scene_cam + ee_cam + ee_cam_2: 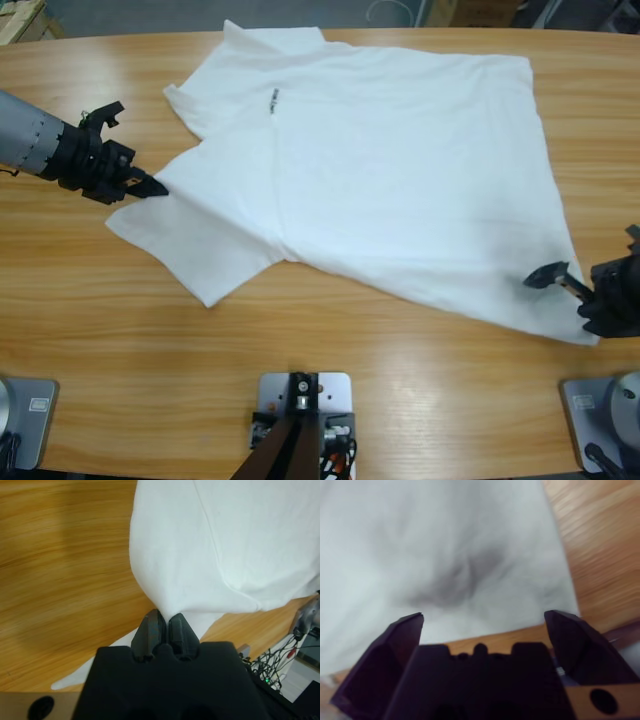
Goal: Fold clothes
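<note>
One hand grips so far: the left hand (pixel 150 186) pinches the shirt (pixel 400 170) edge at its tips. The right hand (pixel 482 625), spread, faces the hem just ahead on the surface (pixel 150 340); it likely must close there before folding.

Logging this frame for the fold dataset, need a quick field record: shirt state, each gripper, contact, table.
shirt: white T-shirt spread on the wooden table, not yet folded, wrinkled, small dark logo up
left gripper: shut on the shirt's sleeve edge, fabric pinched between the jaws
right gripper: open, at the shirt's hem corner, jaws astride the edge, no grasp yet
shirt overhang: slight, a sleeve edge just past the table's far edge
</note>
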{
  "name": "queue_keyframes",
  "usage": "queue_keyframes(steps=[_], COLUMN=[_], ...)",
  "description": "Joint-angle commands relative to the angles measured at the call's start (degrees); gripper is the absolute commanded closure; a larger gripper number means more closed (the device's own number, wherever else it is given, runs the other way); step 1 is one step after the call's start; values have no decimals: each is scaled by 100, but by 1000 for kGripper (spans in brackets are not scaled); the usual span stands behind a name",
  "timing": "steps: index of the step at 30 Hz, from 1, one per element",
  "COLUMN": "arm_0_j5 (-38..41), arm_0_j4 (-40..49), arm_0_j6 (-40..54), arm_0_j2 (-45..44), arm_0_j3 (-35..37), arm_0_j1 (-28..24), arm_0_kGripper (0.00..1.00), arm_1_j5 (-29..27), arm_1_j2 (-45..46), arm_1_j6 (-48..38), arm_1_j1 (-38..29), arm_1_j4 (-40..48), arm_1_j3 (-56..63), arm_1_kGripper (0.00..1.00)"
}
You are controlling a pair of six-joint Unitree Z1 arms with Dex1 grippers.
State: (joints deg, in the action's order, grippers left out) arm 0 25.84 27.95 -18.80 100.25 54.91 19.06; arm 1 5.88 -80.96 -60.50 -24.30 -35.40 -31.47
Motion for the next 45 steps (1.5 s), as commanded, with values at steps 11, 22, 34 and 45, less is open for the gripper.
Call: queue_keyframes(steps=[11, 22, 34, 45], arm_0_j5=[-53, -53, -53, -53], arm_0_j4=[79, 109, 176, 176], arm_0_j6=[100, 123, 184, 232], arm_0_j2=[355, 311, 303, 338], arm_0_j3=[-24, -34, -10, -15], arm_0_j1=[24, -8, -91, -105], arm_0_kGripper=[1000, 1000, 1000, 1000], arm_1_j5=[-424, -482, 84, -285], arm_1_j2=[-363, 13, -486, 159], arm_1_j6=[-200, -542, -270, -1428], arm_1_j1=[-374, -585, -910, -1193], arm_1_j4=[-1118, -605, 272, 77], arm_1_j3=[-729, -386, -230, -117], arm_1_kGripper=[0, 0, 11, 0])
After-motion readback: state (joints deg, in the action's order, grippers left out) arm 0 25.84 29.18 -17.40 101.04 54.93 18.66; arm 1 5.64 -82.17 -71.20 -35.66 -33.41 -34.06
